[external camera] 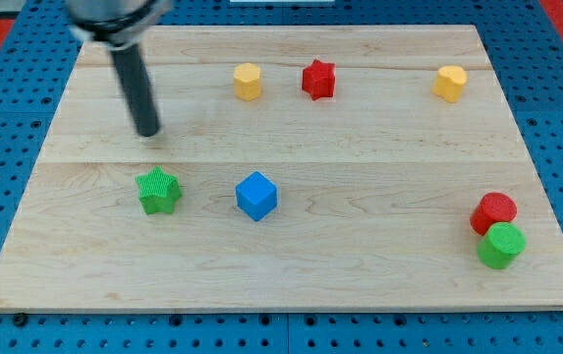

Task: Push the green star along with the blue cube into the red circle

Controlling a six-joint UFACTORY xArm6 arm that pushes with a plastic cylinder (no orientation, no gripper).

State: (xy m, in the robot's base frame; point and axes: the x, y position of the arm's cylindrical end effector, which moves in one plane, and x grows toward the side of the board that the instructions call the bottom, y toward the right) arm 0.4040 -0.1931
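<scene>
Zero jaws to report on this arm: it ends in a straight dark rod, and my tip (149, 132) rests on the pale wooden tabletop (360, 147) toward its top-left corner, above the small green star-shaped block (158, 190) and clear of it. That star sits near the left edge, with the small blue cube-shaped block (256, 195) just to its right, a gap between them. The red round block (495, 210) lies well apart, near the bottom-right corner, touching a green round block (502, 245) below it. Both task blocks look light, rigid and apt to slide easily on the smooth wood; I judge the star's points may make it spin if struck off-centre, and the cube may turn on a corner. Best contact seems the star's left side, at mid-height, pushing rightward into the cube. Two yellow blocks (248, 81) (450, 83) and a red star block (318, 79) sit along the top edge.
</scene>
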